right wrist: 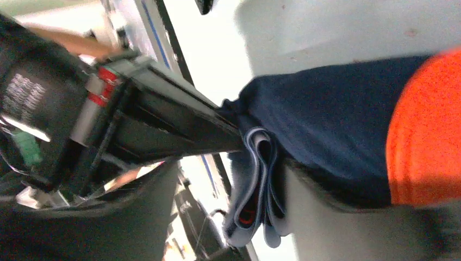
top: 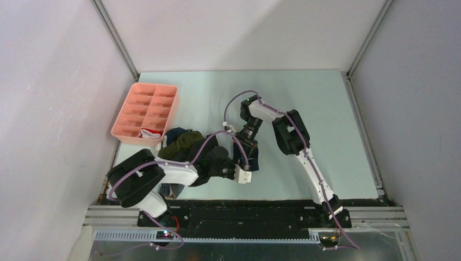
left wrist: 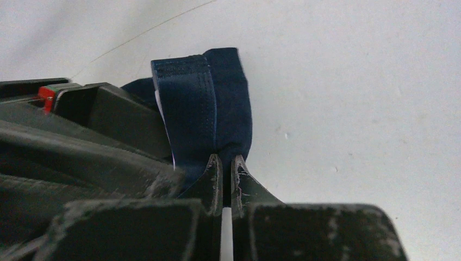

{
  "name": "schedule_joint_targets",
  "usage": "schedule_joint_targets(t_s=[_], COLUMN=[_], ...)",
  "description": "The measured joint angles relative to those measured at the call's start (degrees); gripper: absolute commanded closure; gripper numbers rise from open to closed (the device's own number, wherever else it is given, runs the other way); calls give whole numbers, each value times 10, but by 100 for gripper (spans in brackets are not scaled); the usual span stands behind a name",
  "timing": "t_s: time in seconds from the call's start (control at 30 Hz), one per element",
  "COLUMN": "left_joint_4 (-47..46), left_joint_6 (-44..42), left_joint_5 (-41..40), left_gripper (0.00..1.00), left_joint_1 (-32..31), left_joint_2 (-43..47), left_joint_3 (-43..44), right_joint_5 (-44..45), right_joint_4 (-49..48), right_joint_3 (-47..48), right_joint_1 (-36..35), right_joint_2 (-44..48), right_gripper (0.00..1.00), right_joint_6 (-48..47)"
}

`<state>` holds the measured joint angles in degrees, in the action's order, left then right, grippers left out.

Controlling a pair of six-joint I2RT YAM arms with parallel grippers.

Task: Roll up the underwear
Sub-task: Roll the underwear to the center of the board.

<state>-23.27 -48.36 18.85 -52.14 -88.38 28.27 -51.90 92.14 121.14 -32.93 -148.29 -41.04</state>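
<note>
The navy underwear [top: 253,158] lies folded on the table between both arms. In the left wrist view my left gripper [left wrist: 228,159] is shut on the lower edge of this navy underwear [left wrist: 217,103], whose folded band stands up beyond the fingertips. My left gripper [top: 243,173] reaches in from the left. My right gripper [top: 251,143] comes down on the cloth from behind. In the right wrist view my right gripper [right wrist: 231,185] stands open. The navy underwear [right wrist: 326,125], with its orange band [right wrist: 429,130], rests against the right finger, and its folded waistband hangs in the gap.
A pink compartment tray [top: 133,103] sits at the back left with a red and white roll [top: 151,132] in its near corner. A pile of olive green underwear [top: 182,142] and other briefs lies beside the left arm. A striped pair [top: 171,190] lies under that arm.
</note>
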Motion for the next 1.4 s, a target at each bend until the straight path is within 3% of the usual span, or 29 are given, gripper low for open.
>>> schedule_joint_targets(t_s=[0.17, 0.27, 0.37, 0.43, 0.53, 0.63, 0.83, 1.07, 1.4], left_joint_4=[60, 92, 132, 173, 230, 275, 330, 376, 403], left_joint_6=[45, 79, 108, 124, 146, 172, 214, 244, 265], left_joint_5=[48, 91, 144, 185, 241, 296, 355, 394, 422], left_gripper=[100, 100, 100, 100, 100, 100, 100, 100, 100], left_joint_1=[17, 39, 66, 87, 116, 142, 175, 200, 217], left_joint_2=[-17, -33, -54, -73, -103, -133, -163, -190, -210], left_joint_3=[47, 76, 112, 145, 189, 226, 260, 286, 300], right_joint_5=[3, 13, 59, 98, 122, 129, 155, 141, 146], right_joint_4=[-35, -152, -409, -592, -733, -800, -888, -924, -937], right_joint_3=[-14, -113, -372, -592, -751, -799, -847, -850, -851], right_joint_1=[25, 80, 144, 172, 119, 45, 11, -27, -84], right_joint_2=[79, 190, 407, 605, 750, 752, 723, 721, 671], right_gripper=[1, 1, 0, 1, 22, 31, 37, 42, 43], right_joint_6=[5, 41, 109, 129, 76, 2, -77, -167, -159])
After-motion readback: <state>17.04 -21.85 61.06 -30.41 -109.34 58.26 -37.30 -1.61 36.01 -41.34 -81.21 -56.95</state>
